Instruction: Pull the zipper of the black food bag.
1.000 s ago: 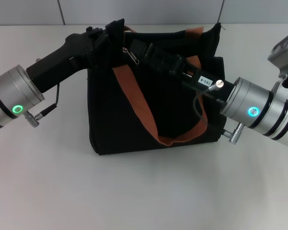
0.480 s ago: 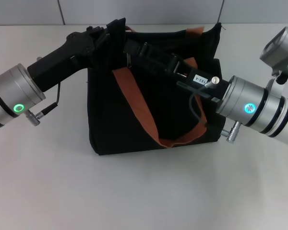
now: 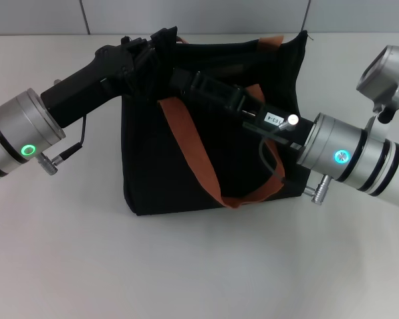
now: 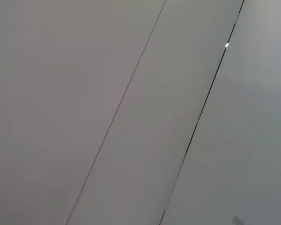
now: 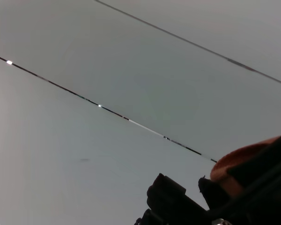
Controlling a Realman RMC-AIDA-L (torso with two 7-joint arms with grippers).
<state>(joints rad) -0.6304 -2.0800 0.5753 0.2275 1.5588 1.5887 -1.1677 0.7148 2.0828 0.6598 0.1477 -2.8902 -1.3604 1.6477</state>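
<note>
1. Black food bag (image 3: 186, 166) stands upright on the white desk (image 3: 186, 266), near the middle of the head view, back toward the grey wall panels (image 3: 199, 14).
2. Bag is boxy, dark fabric; one orange-brown strap handle (image 3: 193, 156) drapes down its front face in a loop, and a second strap end (image 3: 269, 42) shows at the top rear edge.
3. Left end effector (image 3: 161, 52) reaches in from the robot's left and sits at the bag's top left corner, black housing pressed against the fabric there. Fabric bunches up around it. Cannot tell whether its fingers are apart or together; dark on dark.
4. Right end effector (image 3: 183, 76) comes in from the robot's right, lying across the bag's top opening, tip close to the left one. Its fingers are hidden against the black fabric; grip state cannot be told.
5. Zipper: not visible in the head view; the spot along the top edge is covered by the right arm's black body.
6. Left wrist view: only grey wall panels with thin seams.
7. Right wrist view: wall panels, plus a patch of orange strap (image 5: 246, 157) and black bag fabric (image 5: 173, 201) at one corner.
</note>
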